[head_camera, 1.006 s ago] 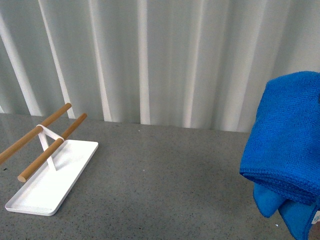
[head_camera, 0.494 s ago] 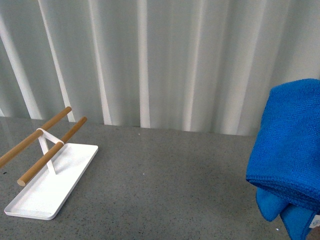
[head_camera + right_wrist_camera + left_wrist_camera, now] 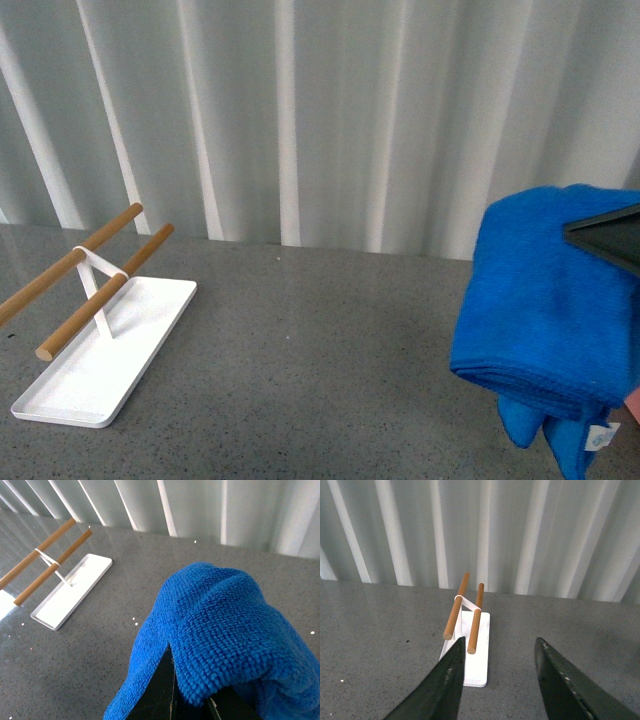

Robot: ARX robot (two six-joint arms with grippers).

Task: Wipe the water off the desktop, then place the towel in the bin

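Observation:
The blue towel [image 3: 545, 320] hangs folded in the air at the right of the front view, above the dark grey speckled desktop [image 3: 320, 370]. My right gripper [image 3: 610, 238] is shut on the towel; only a dark finger edge shows there. In the right wrist view the towel [image 3: 220, 630] drapes over the gripper [image 3: 187, 700] and hides most of its fingers. My left gripper [image 3: 497, 652] is open and empty above the desktop [image 3: 380, 630]. The bin is out of view. No water shows on the desktop.
A flat white tray [image 3: 110, 355] with two wooden rods [image 3: 100, 295] stands at the left of the desktop; it also shows in the left wrist view [image 3: 475, 650] and in the right wrist view [image 3: 72, 590]. A pale pleated curtain [image 3: 320, 110] closes off the back.
The towel has moved left and lower in the front view. The dark edge of my right gripper has come into view at the right. The tray has not moved.

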